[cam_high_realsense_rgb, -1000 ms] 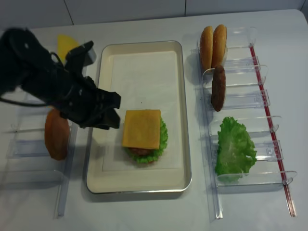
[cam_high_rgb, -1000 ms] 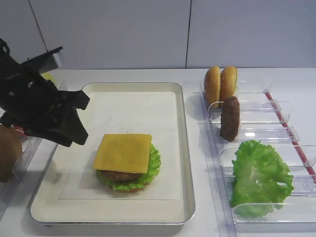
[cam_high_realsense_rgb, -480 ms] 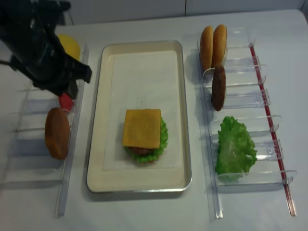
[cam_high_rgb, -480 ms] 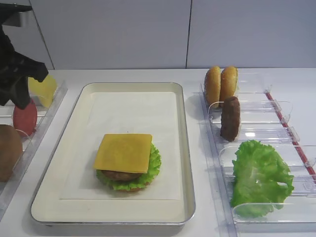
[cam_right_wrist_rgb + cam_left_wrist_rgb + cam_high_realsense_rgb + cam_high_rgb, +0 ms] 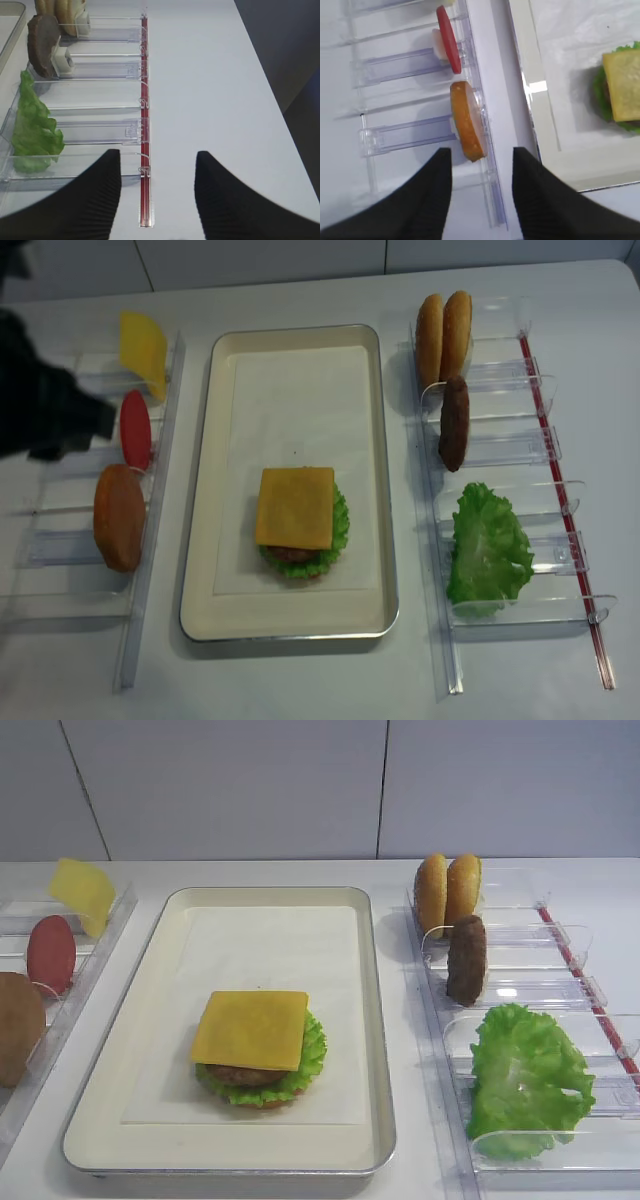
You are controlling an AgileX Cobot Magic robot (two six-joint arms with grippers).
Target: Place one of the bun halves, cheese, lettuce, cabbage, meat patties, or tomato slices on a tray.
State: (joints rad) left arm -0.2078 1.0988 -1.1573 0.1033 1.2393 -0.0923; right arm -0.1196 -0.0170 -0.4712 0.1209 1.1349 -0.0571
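Though the cheese (image 5: 250, 1029) tops the stack, its patty (image 5: 243, 1074) barely shows — mostly hidden.

Orange cheese (image 5: 250, 1029), green lettuce (image 5: 527, 1080), red tomato slice (image 5: 50, 954), cream tray (image 5: 375, 1020).

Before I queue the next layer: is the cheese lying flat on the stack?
Flat: the cheese lies spread over the patty and lettuce in the tray.

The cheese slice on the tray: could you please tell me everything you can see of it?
The cheese is a thin, flat, square slice, deep yellow-orange and smooth, looking soft and matte. It lies flat as the top layer of a stack, on a brown meat patty with frilly lettuce sticking out beneath it. The stack stands in the near half of the tray, on the paper liner. No gripper touches it.
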